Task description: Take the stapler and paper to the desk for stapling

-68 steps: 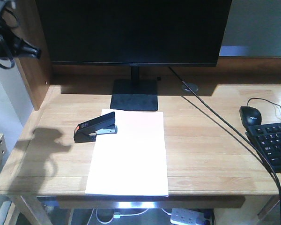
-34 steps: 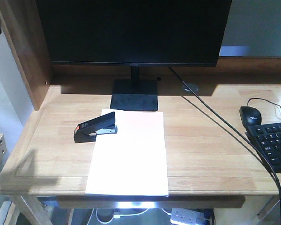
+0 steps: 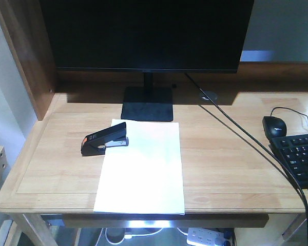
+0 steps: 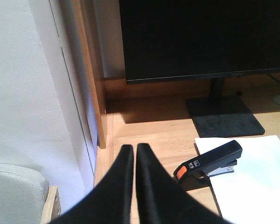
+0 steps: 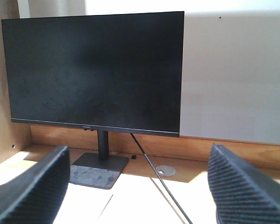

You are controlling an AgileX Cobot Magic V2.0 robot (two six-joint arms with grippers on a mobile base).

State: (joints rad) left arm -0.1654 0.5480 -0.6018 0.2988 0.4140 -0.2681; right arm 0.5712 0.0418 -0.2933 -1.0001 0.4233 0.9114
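The front-facing view showed the wooden tabletop (image 3: 220, 154) with the stack of white paper (image 3: 141, 166) lying lengthwise in front of the monitor's stand (image 3: 147, 103), its near edge reaching the tabletop's front rim. The black stapler (image 3: 104, 139) sat at the paper's far left corner, its open end over the sheet and its orange-marked rear end on bare wood. This view also took in the black mouse (image 3: 274, 125) and the keyboard (image 3: 300, 159) at the right edge, and a black cable (image 3: 246, 141) running from behind the monitor (image 3: 146, 33) across the wood to the front right; neither arm appeared in it. The left wrist view showed what the front view did not: the left tool (image 4: 132, 151), its two dark fingers pressed together with only a thin line between them, above the tabletop's left edge beside a wooden side panel (image 4: 91, 70), with the stapler to its right and apart from it. The right wrist view showed the right tool (image 5: 135, 186) with its ribbed fingers spread wide, facing the monitor; sunlight washed out the surface below it, so the paper could probably not be made out there.
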